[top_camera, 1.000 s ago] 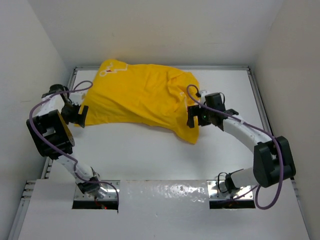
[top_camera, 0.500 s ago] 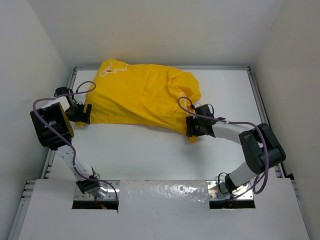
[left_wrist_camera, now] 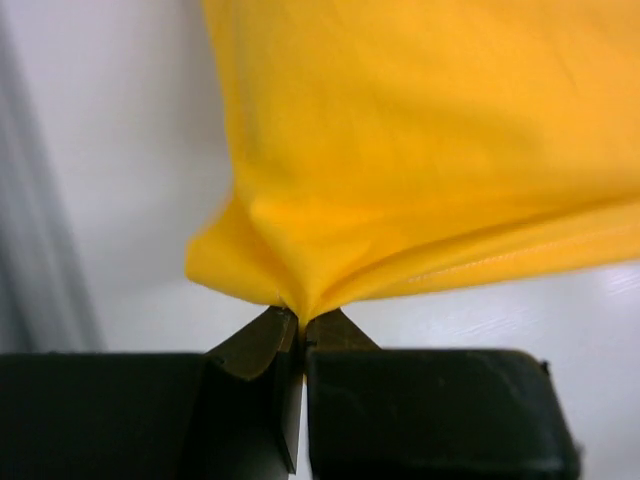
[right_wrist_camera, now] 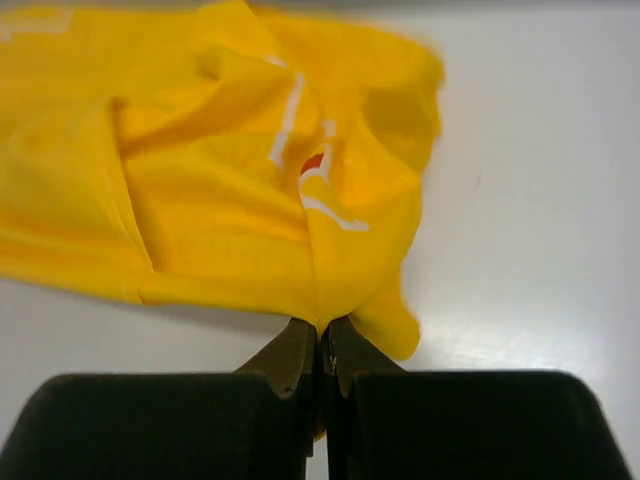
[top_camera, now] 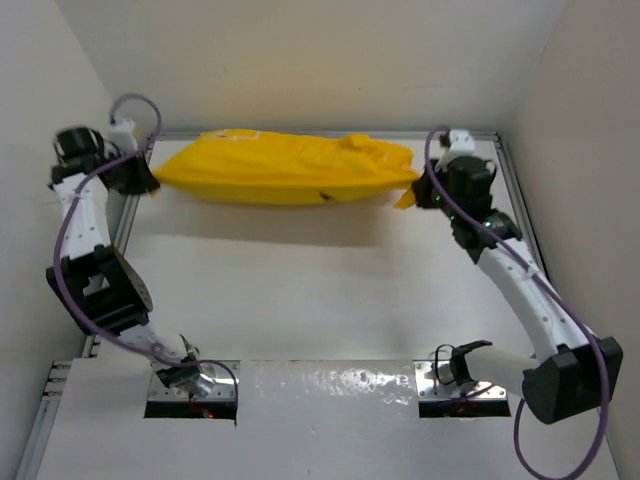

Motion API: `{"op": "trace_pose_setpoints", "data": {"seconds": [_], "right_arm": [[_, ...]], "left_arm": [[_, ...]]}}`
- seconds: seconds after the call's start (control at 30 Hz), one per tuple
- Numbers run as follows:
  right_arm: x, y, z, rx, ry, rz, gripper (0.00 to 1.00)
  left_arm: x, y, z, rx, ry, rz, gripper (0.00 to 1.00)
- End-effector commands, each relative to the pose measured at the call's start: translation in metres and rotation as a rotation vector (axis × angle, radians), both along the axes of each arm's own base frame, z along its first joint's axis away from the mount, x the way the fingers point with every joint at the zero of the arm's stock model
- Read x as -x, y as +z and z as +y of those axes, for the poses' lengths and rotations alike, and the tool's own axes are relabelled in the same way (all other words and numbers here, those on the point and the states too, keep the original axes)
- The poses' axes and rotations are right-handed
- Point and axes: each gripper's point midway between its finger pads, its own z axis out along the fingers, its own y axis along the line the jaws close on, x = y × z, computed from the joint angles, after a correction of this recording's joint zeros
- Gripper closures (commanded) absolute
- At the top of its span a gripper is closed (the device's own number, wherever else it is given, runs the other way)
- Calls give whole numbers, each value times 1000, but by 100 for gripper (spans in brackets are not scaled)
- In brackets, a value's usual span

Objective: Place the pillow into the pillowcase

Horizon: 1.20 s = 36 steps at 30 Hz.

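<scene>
Two grippers pinch opposite ends of the yellow pillowcase point(top_camera: 290, 170), stretching it across the far end of the white table point(top_camera: 300, 300), where a shadow point(top_camera: 300, 215) beneath suggests it hangs clear of the surface. The left gripper point(left_wrist_camera: 300, 325) has its jaws pressed together on a gathered corner of yellow cloth; the right gripper point(right_wrist_camera: 322, 335) is clamped the same way on a bunched fold at the other end. No cream pillow shows in any view, and the pillowcase bulges along its length, but only as loose cloth, so the pillow is judged not to be inside; what seems next is to spread the case out flat and let go. Only the overhead view shows the whole span with both ends at once. Only the right wrist view shows white printed lines point(right_wrist_camera: 290, 120) and a small red spot point(right_wrist_camera: 315, 165) near the grip, with loose folds that may be the open mouth, though that cannot be told. The left wrist view adds a taut seam point(left_wrist_camera: 500, 262) running off from the pinch.
</scene>
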Motion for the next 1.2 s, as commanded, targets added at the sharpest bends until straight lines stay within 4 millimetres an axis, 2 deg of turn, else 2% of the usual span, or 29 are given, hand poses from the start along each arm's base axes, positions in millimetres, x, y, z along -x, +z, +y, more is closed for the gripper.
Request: {"op": "trace_pose_setpoints", "data": {"seconds": [0.0,0.07,0.1,0.17,0.2,0.27,0.3,0.33,0.4,0.5,0.57,0.63,0.67,0.73,0.77,0.87,0.9,0.93,1.07,1.17], "right_arm": [[-13,124,-41,113,-81,-256,100],[-8,158,-53,184,-95,-303,100],[-1,196,-61,193,-122,-383,100],[6,229,-75,250,-176,-459,100],[8,237,-89,275,-236,-478,100],[2,237,-96,306,-248,-469,100],[2,253,-93,289,-226,-487,100],[-9,247,-87,279,-204,-449,100],[-8,263,-85,271,-189,-470,100],[-4,279,-96,286,-229,-483,100],[14,288,-94,278,-209,-484,100],[34,294,-103,279,-245,-498,100],[56,298,-108,278,-264,-515,100],[79,298,-116,273,-298,-518,100],[100,294,-120,270,-308,-510,100],[125,276,-121,259,-300,-463,100],[138,279,-124,257,-307,-479,100],[145,272,-126,270,-312,-452,100],[163,278,-142,315,-374,-439,100],[156,277,-152,338,-437,-420,100]], "left_arm": [[-9,231,16,-242,62,-519,100],[1,275,17,-286,92,-583,100],[10,307,17,-325,112,-641,100],[23,334,12,-356,130,-696,100],[33,351,8,-379,139,-735,100],[38,359,7,-384,153,-755,100],[40,364,6,-380,167,-768,100],[42,369,5,-379,172,-778,100],[49,383,1,-392,177,-811,100],[62,398,-3,-426,184,-853,100],[70,396,-8,-441,163,-841,100],[84,397,-15,-490,134,-842,100],[91,390,-18,-488,125,-809,100],[104,383,-24,-517,94,-775,100],[112,371,-31,-494,73,-727,100],[131,354,-43,-488,30,-654,100],[136,352,-45,-504,13,-646,100],[140,351,-46,-504,19,-641,100],[147,361,-43,-535,61,-657,100],[136,361,-46,-500,25,-674,100]]}}
